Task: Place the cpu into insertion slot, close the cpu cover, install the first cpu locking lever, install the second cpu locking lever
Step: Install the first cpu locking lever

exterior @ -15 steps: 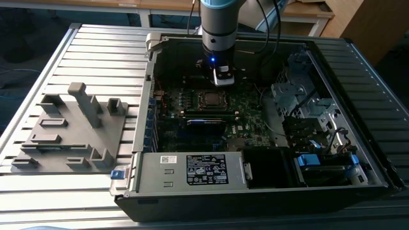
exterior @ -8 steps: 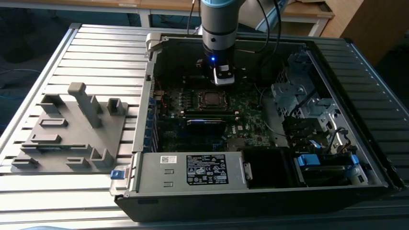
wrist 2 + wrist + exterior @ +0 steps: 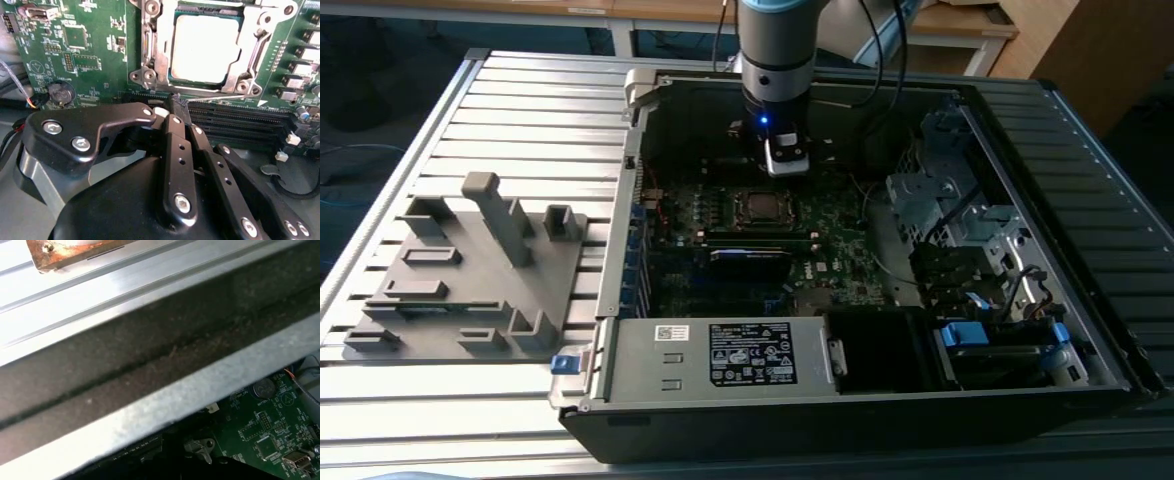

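My gripper (image 3: 178, 104), jaws pressed together and empty, near the insertion slot (image 3: 171, 46): the cpu (image 3: 205, 47) seated, the cpu cover (image 3: 252, 45) lowered; whether latched, I cannot tell.

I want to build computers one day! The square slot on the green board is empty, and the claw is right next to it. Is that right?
Not empty: the second wrist view shows the silver-topped cpu sitting in the insertion slot. The rest holds: the claw is right next to it.
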Robot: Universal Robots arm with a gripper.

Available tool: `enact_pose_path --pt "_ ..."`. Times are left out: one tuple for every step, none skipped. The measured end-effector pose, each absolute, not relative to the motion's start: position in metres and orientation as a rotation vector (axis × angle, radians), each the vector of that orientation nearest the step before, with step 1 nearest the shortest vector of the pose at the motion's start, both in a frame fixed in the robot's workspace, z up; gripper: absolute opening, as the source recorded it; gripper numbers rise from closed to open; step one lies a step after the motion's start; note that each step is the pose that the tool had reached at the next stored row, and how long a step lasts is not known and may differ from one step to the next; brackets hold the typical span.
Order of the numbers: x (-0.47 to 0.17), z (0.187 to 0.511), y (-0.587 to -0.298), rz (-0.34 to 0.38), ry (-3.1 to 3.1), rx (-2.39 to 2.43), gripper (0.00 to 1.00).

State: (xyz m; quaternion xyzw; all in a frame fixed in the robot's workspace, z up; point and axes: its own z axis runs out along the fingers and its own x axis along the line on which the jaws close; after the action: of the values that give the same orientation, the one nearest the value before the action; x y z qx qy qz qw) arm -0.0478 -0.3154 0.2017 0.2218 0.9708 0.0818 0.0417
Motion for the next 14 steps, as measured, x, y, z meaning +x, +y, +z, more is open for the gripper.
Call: enact_pose_path --pt "-0.0479 0.2017 -0.3154 0.256 2.972 0.679 0.1" --pt "-0.048 0.2017 -0.3154 0.263 2.972 0.68 0.1" --pt "-0.0481 0.2017 -0.3154 0.272 2.972 0.681 0.1" --pt "-0.0481 0.2016 -0.3154 0.28 2.973 0.681 0.1" --pt "-0.0481 0.2016 -0.3154 0.285 2.973 0.682 0.1" --pt "-0.0481 0.2014 -0.3154 0.288 2.972 0.681 0.1" --pt "-0.0481 0.2012 -0.3156 0.289 2.97 0.681 0.1" --pt "-0.0481 0.201 -0.3161 0.291 2.968 0.68 0.1" --pt "-0.0481 0.2007 -0.3167 0.292 2.966 0.679 0.1" --pt "-0.0481 0.2004 -0.3171 0.293 2.965 0.679 0.1" --pt "-0.0481 0.2003 -0.3172 0.294 2.963 0.679 0.1" --pt "-0.0482 0.2003 -0.3172 0.294 2.963 0.678 0.1" --pt "-0.0482 0.2003 -0.3172 0.294 2.963 0.678 0.1" --pt "-0.0482 0.2003 -0.3172 0.293 2.963 0.678 0.1"
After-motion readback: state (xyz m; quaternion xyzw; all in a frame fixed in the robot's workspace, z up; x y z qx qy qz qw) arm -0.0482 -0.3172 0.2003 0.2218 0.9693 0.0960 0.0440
